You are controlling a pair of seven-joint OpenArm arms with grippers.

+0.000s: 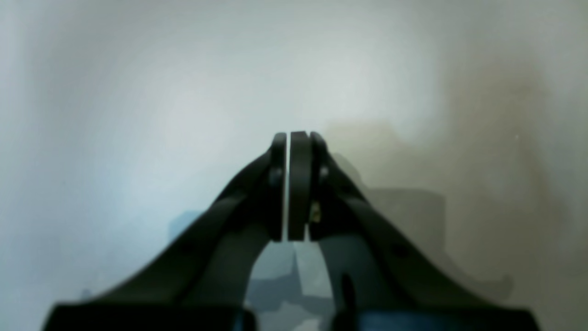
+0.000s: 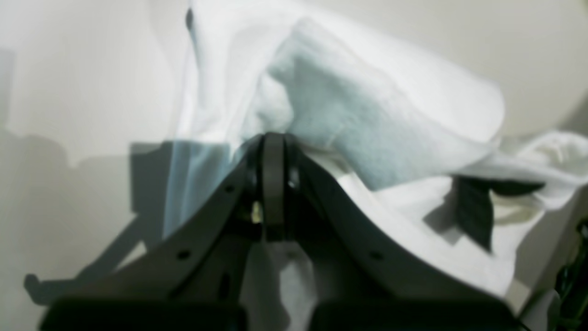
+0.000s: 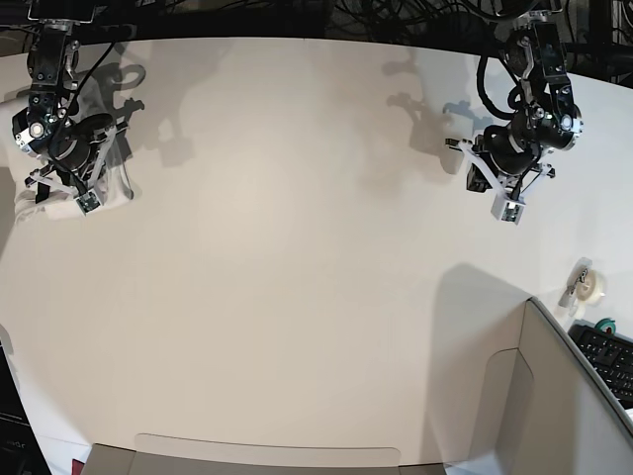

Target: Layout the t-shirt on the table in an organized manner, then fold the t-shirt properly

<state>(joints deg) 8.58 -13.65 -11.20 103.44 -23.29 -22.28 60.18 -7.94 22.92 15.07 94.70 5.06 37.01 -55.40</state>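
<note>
The white t-shirt (image 3: 117,188) lies bunched at the far left edge of the table (image 3: 297,247). My right gripper (image 3: 87,203) hangs over that heap. In the right wrist view the right gripper (image 2: 273,138) is shut, with a fold of the t-shirt (image 2: 367,115) gathered at its tips and more cloth draped around its fingers. A dark label (image 2: 473,211) shows in the crumpled cloth; the print is hidden. My left gripper (image 3: 507,208) hovers far to the right. In its wrist view the left gripper (image 1: 288,138) is shut on nothing above the bare table (image 1: 138,92).
A grey box corner (image 3: 554,396) rises at the lower right, with a tape roll (image 3: 590,287) and a keyboard (image 3: 608,356) beyond it. A flat grey panel (image 3: 267,457) lies along the near edge. Cables hang behind the table's far edge.
</note>
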